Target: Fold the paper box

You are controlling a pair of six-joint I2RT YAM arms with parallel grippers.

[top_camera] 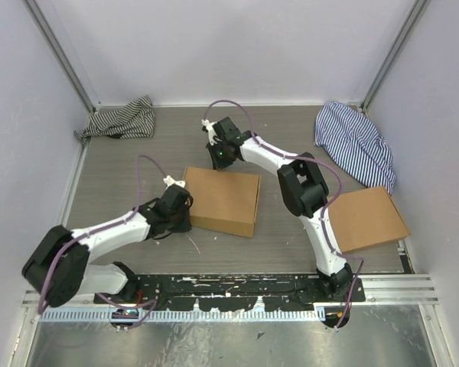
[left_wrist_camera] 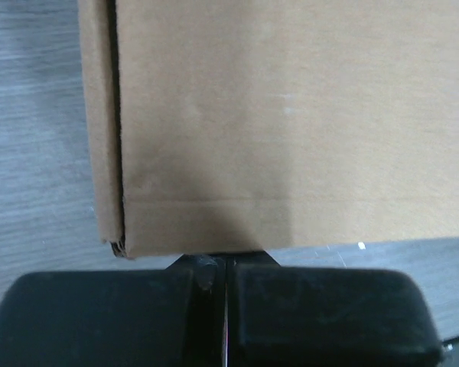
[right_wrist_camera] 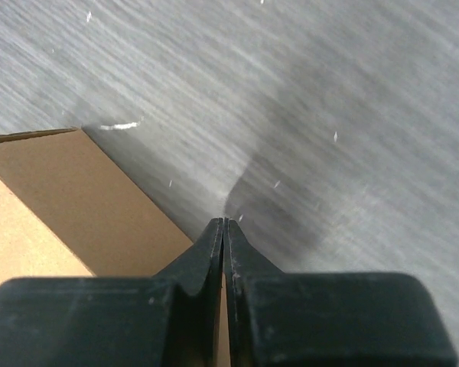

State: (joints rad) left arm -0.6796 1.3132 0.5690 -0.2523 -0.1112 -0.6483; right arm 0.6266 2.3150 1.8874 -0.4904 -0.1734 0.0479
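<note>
The paper box is a closed, shallow brown box lying flat in the middle of the table. My left gripper is shut, with its tips against the box's left side. In the left wrist view the box fills the upper part, and the shut left gripper meets its near edge. My right gripper is shut and empty, just beyond the box's far edge. In the right wrist view the shut right gripper points at bare table, with the box to its lower left.
A stack of flat brown cardboard lies at the right, beside the right arm. A striped cloth is bunched at the far left corner. Another striped cloth lies at the far right. Walls enclose three sides of the table.
</note>
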